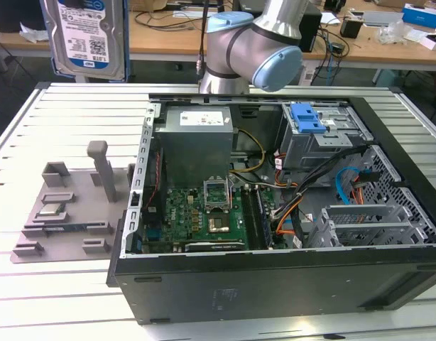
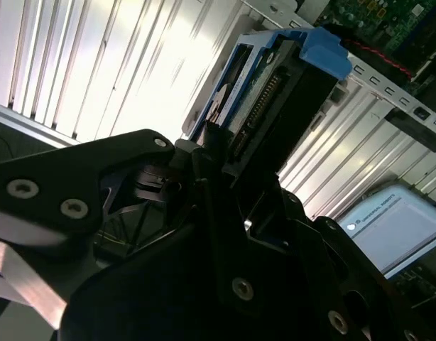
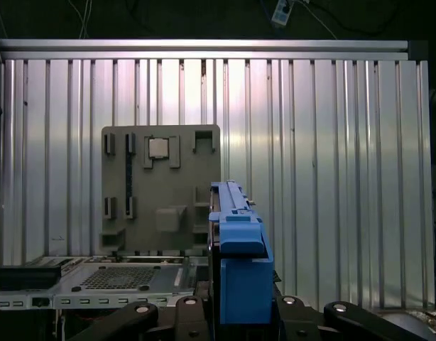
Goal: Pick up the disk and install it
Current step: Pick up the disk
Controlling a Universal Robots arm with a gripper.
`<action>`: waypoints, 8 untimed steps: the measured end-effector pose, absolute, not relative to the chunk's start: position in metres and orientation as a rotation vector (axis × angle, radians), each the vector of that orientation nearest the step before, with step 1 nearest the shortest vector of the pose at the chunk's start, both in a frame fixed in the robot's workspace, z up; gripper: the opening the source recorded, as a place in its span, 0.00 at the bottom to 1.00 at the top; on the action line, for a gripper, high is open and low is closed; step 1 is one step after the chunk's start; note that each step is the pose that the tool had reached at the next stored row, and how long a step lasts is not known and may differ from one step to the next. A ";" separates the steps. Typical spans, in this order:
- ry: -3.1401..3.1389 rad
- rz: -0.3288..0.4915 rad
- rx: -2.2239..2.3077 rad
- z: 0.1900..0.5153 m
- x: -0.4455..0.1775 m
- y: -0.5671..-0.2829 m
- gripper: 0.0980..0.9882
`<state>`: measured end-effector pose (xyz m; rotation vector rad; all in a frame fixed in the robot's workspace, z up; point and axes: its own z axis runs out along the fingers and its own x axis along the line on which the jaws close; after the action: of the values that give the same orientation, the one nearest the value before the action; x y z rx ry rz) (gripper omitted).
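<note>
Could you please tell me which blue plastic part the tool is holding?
The frame around the disk, clamped in the tool; the ribbed latch sits untouched inside the case.

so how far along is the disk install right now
Done: the pickup. The hand is shut on the disk, which hangs upright in the air above the slatted table, toward the exterior view's left of the open computer case.
In hand: the disk, carried clear of the table.
Left: the install itself. The disk is not yet inside the case.
</note>
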<state>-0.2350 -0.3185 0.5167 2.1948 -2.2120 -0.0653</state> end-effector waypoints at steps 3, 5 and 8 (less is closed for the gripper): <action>-2.212 -0.065 2.195 0.517 -0.219 -0.319 0.30; -2.212 -0.065 2.195 0.517 -0.208 -0.319 0.30; -2.212 -0.065 2.195 0.517 -0.193 -0.319 0.30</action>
<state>-0.1929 -0.3185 0.5167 2.1948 -2.2120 -0.0653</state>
